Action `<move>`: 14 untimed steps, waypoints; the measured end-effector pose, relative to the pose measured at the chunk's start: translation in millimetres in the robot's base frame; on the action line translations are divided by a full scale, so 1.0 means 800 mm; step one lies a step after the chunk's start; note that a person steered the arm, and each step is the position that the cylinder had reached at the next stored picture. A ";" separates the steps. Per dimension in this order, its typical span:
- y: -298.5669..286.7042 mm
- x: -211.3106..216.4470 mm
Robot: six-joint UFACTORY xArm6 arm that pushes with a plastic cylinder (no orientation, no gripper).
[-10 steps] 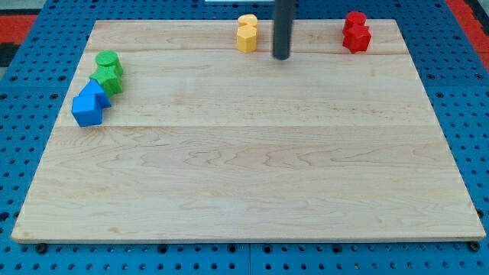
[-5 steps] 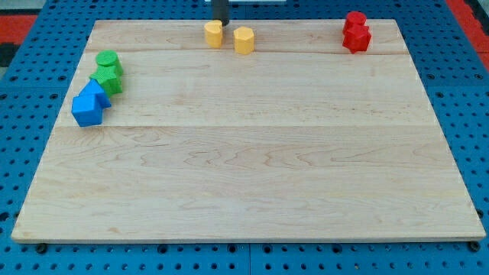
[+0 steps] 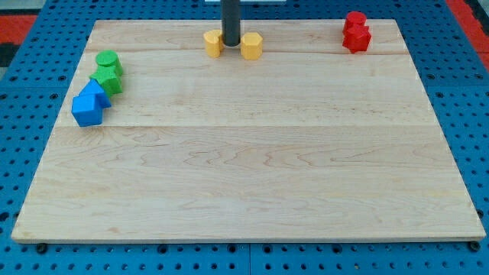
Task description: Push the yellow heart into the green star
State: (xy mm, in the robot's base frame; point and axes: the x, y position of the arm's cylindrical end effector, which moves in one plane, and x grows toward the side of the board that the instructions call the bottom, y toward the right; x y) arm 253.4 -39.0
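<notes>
Where blue pegboard (image 3: 23, 114) surrounds: wooden board (image 3: 252, 168).

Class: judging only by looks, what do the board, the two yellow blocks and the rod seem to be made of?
Board: pale wood, matte, with visible grain and plank seams. Yellow blocks: probably plastic or painted wood, uniform colour, no grain showing. Rod, ending at my tip between them: dark, smooth, maybe metal or plastic; unclear.

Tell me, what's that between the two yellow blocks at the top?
My tip, the rod's lower end, stands between the left yellow block and the right yellow block in the camera view.
</notes>
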 end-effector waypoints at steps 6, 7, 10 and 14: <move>-0.120 -0.029; -0.083 -0.029; -0.114 0.058; -0.162 0.136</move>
